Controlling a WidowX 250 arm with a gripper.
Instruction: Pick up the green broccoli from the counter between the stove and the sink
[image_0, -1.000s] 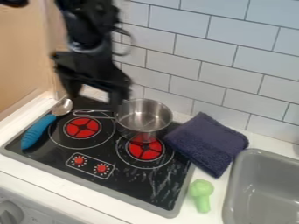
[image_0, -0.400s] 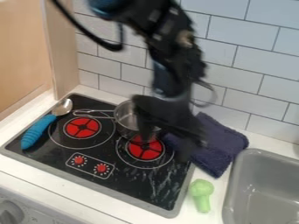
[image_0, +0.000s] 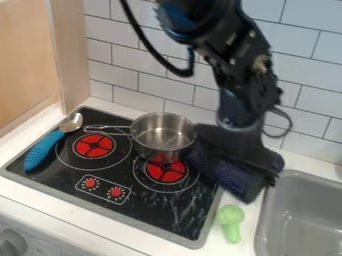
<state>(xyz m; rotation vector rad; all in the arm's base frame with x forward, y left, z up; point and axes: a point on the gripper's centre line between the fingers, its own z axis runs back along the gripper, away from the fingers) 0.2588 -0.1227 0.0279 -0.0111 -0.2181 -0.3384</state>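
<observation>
While the black gripper (image_0: 230, 182) hangs over a folded dark blue towel (image_0: 226, 175), its fingers stand apart in the camera view. The towel lies at the stovetop's (image_0: 167, 212) right edge, near a gray sink (image_0: 300, 200). A steel pot (image_0: 163, 137), its metal bottom in view, sits toward the back right corner. A blue-handled spoon (image_0: 43, 150) lines the left edge; a green toy (image_0: 230, 220) rests on the surface (image_0: 220, 246) near the front right corner.

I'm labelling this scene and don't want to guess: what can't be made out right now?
In the camera view:
- Middle of the towel: covered by the gripper.
- Whether the gripper is open or shut, or touches the towel: dark on dark, blurred.
- Far right of the sink: cut off by the right edge.
- Marks around the red stove knobs: too small.
</observation>
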